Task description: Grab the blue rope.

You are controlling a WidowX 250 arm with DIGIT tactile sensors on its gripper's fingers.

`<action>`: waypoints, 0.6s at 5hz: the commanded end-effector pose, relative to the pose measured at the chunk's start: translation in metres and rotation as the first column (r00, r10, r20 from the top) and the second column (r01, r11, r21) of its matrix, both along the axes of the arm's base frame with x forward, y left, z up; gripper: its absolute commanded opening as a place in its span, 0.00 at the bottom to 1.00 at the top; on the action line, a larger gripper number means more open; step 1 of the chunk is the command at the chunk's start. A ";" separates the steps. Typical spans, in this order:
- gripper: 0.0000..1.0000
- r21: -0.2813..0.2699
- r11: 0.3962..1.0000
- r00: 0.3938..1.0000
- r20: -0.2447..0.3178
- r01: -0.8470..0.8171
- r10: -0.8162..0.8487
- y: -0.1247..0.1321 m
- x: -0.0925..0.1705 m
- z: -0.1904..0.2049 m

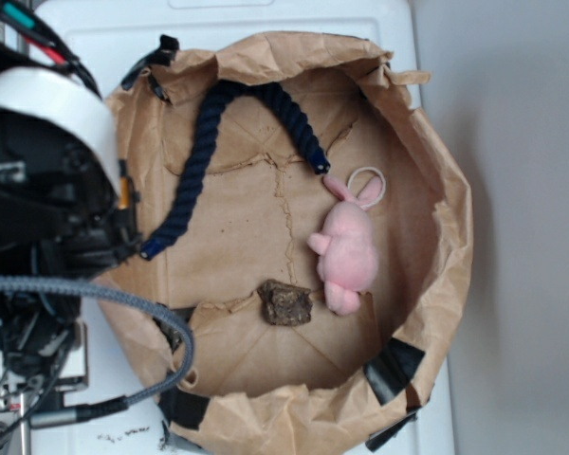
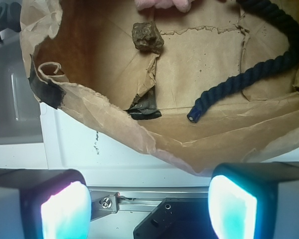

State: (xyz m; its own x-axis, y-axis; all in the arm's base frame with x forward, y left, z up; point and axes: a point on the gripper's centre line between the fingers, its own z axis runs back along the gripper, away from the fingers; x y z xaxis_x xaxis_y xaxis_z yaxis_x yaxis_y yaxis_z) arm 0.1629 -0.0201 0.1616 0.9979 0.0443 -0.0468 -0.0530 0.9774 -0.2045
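Note:
The blue rope (image 1: 194,156) lies in an arch on the brown paper, one end near the left rim and the other by the pink bunny. In the wrist view the rope (image 2: 239,87) curves along the right side, its nearest capped end pointing toward me. My gripper (image 2: 149,201) is open with nothing between its two fingers (image 2: 65,211). It hovers over the white table outside the paper's rim, short of the rope's end. In the exterior view only the black arm (image 1: 47,199) shows at the left, and the fingers are hidden.
The crumpled paper bag's rim (image 1: 446,237) stands raised all round, patched with black tape (image 2: 45,89). Inside lie a pink plush bunny (image 1: 346,251) and a brown lump (image 1: 284,303). A grey braided cable (image 1: 123,299) loops over the left rim.

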 end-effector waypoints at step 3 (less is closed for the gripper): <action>1.00 -0.008 0.998 0.998 -0.018 -0.066 0.066 0.034 0.076 -0.001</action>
